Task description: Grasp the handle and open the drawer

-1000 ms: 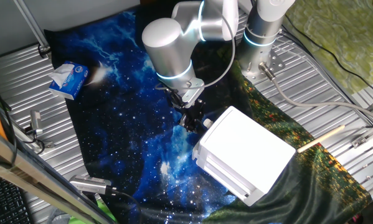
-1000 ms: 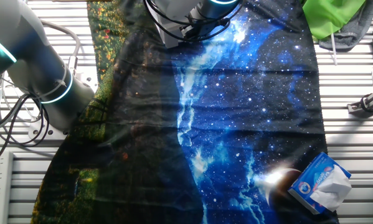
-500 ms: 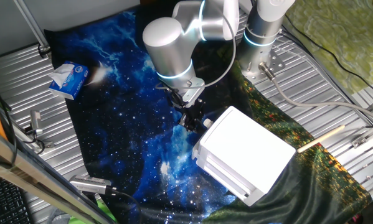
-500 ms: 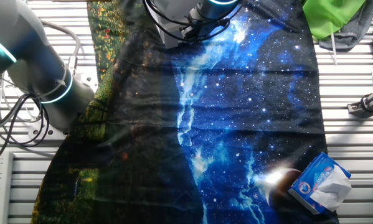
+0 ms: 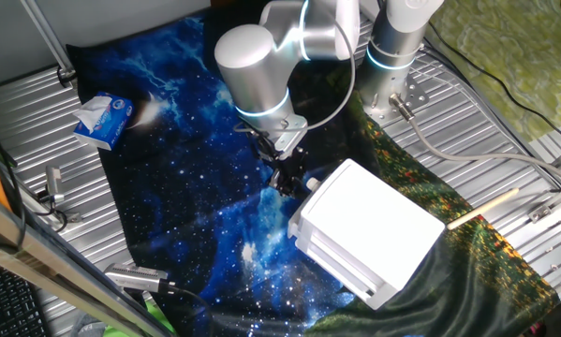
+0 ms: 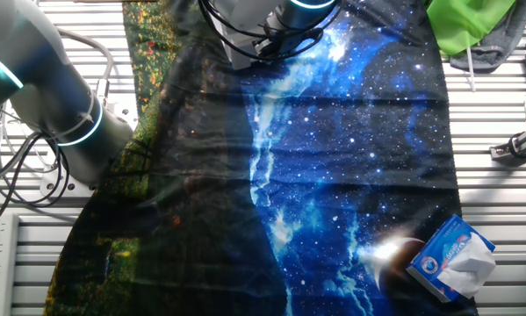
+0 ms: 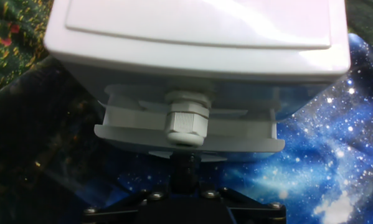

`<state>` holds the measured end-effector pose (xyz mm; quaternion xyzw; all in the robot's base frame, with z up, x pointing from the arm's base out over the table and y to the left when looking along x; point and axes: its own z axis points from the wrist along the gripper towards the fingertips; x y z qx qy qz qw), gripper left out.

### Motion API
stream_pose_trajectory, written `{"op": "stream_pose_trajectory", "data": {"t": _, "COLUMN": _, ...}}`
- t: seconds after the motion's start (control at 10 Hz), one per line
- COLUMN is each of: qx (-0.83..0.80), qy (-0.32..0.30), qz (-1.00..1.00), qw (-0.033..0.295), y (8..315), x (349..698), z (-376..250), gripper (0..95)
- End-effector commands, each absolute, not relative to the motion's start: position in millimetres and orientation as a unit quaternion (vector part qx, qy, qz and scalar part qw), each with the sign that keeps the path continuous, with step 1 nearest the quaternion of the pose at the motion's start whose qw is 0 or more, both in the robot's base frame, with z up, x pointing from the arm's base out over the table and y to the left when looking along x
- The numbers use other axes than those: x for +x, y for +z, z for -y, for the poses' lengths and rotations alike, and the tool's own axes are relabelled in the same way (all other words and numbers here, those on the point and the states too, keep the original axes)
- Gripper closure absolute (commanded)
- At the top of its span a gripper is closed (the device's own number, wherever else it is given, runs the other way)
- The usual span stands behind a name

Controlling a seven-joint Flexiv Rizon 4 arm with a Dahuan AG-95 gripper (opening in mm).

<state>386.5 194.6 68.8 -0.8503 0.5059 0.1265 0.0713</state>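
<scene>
- Since a second ago we see almost nothing changed: the arm (image 5: 252, 65) has drifted only a touch, and the drawer unit (image 5: 369, 234) sits where it sat.
- We find the gripper (image 5: 287, 176) low over the starry cloth (image 5: 168, 187), just in front of the knob on the unit's front face.
- From the hand view, the handle (image 7: 186, 119) is a ribbed white knob dead ahead, sticking out of the drawer (image 7: 186, 127), which stands pulled a little way out under the unit's lid (image 7: 198, 25).
- We see a dark part of the gripper (image 7: 185, 171) reaching up towards the knob's underside and ending just short of it, but we cannot tell whether the jaws are clamped or apart.
- Around it: a blue tissue pack (image 5: 102, 120) lies well apart on the far corner of the cloth, and a thin wooden stick (image 5: 483, 208) rests on the ribbed metal table (image 5: 505, 122) beside the unit.
- From the other fixed view we catch a green rag (image 6: 469, 26) at the table edge, near the cloth's corner.
- Nothing stands between gripper and knob.
</scene>
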Motion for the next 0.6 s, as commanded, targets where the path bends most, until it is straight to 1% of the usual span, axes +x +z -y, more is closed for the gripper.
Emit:
{"op": "stream_pose_trajectory", "data": {"t": 0.1, "qx": -0.851, "qy": 0.127, "qz": -0.505, "qw": 0.071, "y": 68.9, "x": 386.3, "z": -194.3, "gripper": 95.0}}
{"op": "stream_pose_trajectory", "data": {"t": 0.6, "qx": -0.848, "qy": 0.122, "qz": -0.511, "qw": 0.069, "y": 69.3, "x": 385.4, "z": -191.9, "gripper": 95.0}}
